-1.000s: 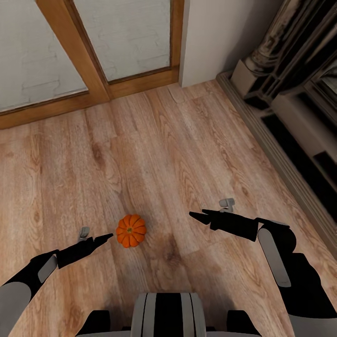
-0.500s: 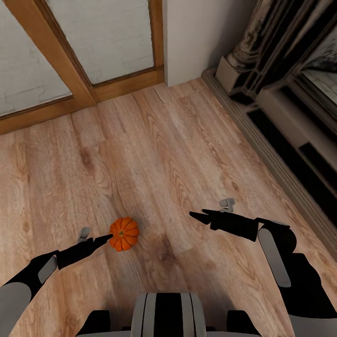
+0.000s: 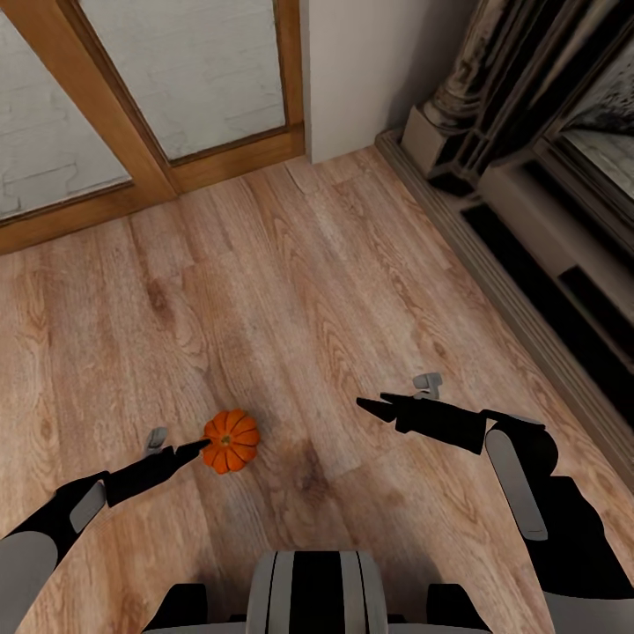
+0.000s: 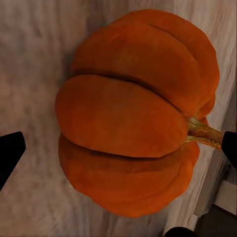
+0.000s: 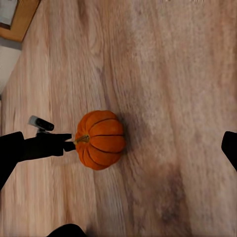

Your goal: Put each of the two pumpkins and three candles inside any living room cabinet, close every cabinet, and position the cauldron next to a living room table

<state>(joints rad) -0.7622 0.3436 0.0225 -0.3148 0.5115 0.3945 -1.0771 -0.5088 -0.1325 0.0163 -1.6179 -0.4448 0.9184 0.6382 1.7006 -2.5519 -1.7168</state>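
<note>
The wood floor spreads ahead of both arms. Beyond them, at its far edge, runs a wood-framed glass door, and off past the right arm a dark fireplace surround stands along the wall.

The right arm reaches forward over bare boards, its gripper pointing toward the left one. In its wrist view the two fingertips sit at opposite edges of the picture with open floor between them, so the jaws are spread and hold nothing. The left arm reaches forward low over the floor.

The left gripper has its tip right at the pumpkin, on the left side of it; from the head view the two seem to touch, though contact cannot be confirmed. In the left wrist view the pumpkin looms directly ahead, with the dark fingertips wide apart at either side of it, not closed on it. The jaws are released. The pumpkin rests on the floor, well apart from the right gripper, its stem showing tan in the left wrist view.
</note>
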